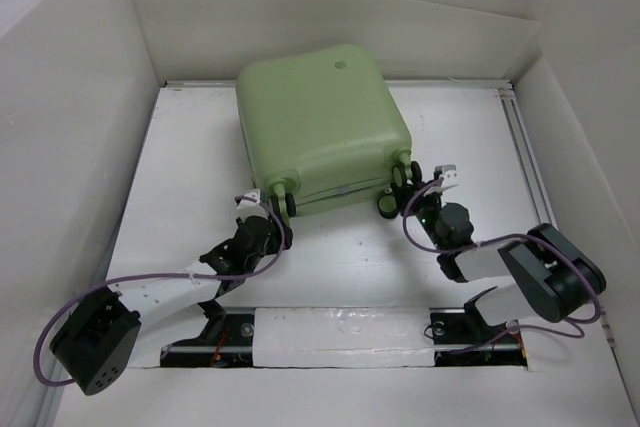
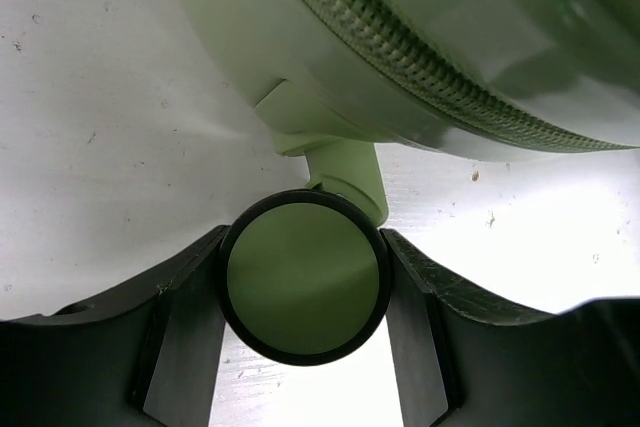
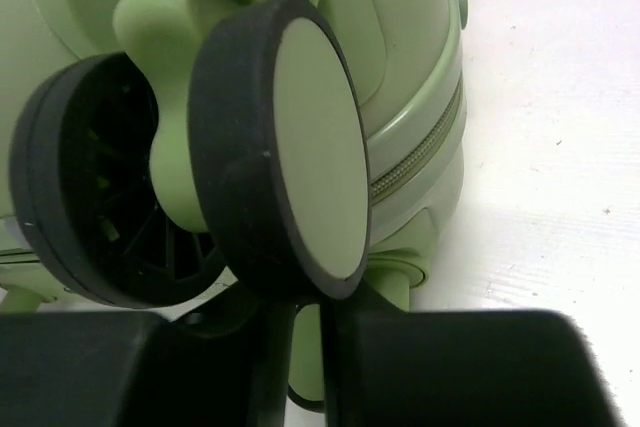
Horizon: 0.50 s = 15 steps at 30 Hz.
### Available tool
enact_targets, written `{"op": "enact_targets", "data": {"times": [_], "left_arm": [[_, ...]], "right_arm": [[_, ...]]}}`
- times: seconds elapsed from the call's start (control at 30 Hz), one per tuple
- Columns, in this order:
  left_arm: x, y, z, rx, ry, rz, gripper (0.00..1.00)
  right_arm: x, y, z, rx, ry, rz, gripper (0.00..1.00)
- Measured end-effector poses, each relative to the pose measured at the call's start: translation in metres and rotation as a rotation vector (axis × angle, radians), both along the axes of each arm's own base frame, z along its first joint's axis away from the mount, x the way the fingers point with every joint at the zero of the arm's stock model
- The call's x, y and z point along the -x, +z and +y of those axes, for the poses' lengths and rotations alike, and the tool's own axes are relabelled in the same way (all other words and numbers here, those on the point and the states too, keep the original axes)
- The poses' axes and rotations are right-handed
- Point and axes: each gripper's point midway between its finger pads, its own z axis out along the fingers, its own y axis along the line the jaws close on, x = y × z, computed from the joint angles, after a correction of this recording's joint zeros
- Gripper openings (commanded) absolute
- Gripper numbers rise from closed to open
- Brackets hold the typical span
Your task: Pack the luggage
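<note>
Left claw clamped on near-left wheel, both pads touching tyre. Right claw narrow at near-right wheel. Green mount part sits in gap, cannot tell if gripped. Luggage lies flat on bench, toward far edge, wheels facing near edge. Shell closed, zip seam looks shut. Contents unseen. Judgement: packing likely late, remaining work looks like shifting or righting case.

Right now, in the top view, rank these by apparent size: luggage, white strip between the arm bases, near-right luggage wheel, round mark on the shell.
1. luggage, by far the largest
2. white strip
3. wheel
4. round mark, the smallest
</note>
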Motion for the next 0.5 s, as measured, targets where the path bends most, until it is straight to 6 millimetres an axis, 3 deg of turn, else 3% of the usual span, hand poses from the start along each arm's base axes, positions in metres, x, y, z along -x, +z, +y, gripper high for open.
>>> {"op": "enact_targets", "data": {"times": [0.17, 0.5], "left_arm": [[0.000, 0.000, 0.000, 0.001, -0.001, 0.000, 0.00], [-0.003, -0.002, -0.004, 0.001, -0.013, -0.004, 0.00]], "right_arm": [[-0.003, -0.005, 0.002, -0.002, 0.006, 0.006, 0.00], [-0.001, -0.011, 0.009, -0.088, -0.007, 0.036, 0.00]]}}
